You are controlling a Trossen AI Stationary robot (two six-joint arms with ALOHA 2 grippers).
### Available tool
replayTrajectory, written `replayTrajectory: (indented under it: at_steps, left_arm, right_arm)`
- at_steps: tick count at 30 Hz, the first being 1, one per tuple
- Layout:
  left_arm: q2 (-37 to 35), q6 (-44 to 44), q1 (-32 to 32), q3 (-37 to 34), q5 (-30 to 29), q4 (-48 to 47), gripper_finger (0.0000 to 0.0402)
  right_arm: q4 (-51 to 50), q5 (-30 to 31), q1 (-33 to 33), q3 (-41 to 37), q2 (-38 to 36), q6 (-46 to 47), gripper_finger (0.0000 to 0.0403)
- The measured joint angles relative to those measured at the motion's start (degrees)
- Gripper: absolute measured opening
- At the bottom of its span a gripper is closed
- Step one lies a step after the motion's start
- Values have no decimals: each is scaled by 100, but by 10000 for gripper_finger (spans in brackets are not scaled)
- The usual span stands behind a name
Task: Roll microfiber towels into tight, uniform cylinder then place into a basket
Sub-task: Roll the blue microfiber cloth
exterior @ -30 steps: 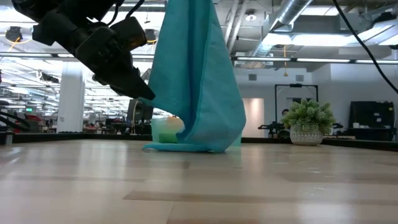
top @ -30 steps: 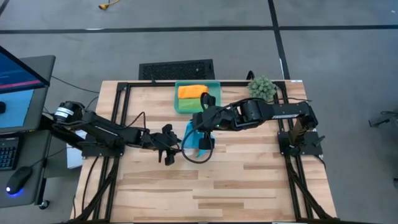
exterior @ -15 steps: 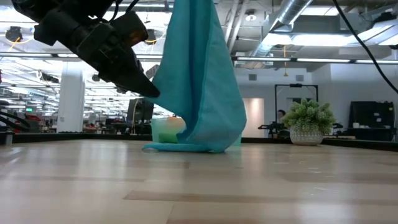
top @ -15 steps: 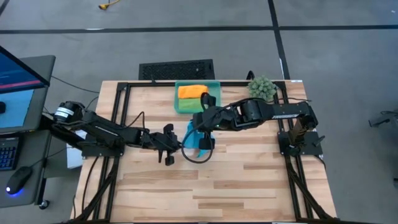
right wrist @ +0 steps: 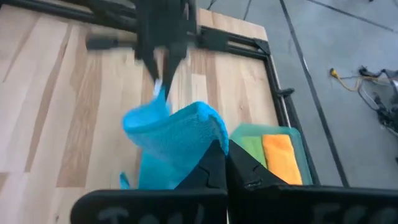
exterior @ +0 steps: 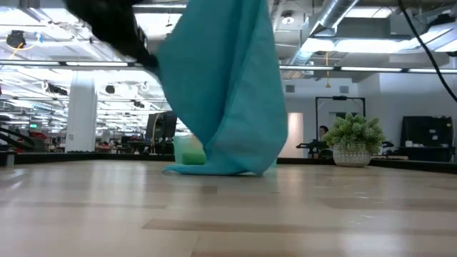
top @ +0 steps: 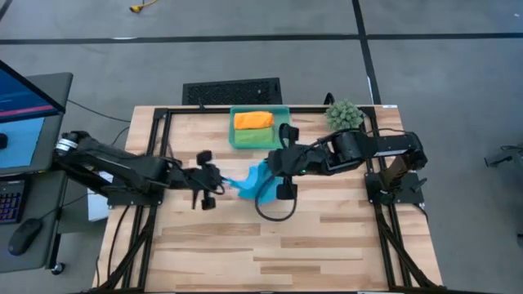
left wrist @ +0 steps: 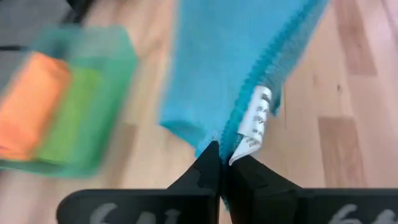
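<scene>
blue towel [top: 255, 181] between both hands

blue towel [top: 255, 181] stretched between both arms, seemingly

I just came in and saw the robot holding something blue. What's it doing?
Both arms are holding one sky-blue microfiber towel up over the wooden table. The left tool is shut on the corner with the white tag, and the right tool is shut on another edge. The towel's bottom rests on the table. An orange towel and a bright green towel already lie in the translucent teal plastic basket.
</scene>
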Motion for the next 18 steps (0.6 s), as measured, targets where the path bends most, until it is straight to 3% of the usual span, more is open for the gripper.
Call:
replayTrajectory:
  at_steps: [9, 15, 18]
  left_arm:
    - [-232, -47, -294, 2639, -1127, -2860, 0]
    - [36, -231, -313, 4025, -1180, -4149, 0]
    - [264, -433, -319, 4599, -1162, -4607, 0]
  right_arm:
    - [-204, 226, 366, 1, -258, 305, 3]
    - [-278, 906, 736, 0, -490, 730, 3]
    - [-260, 954, 861, 7, -574, 1091, 3]
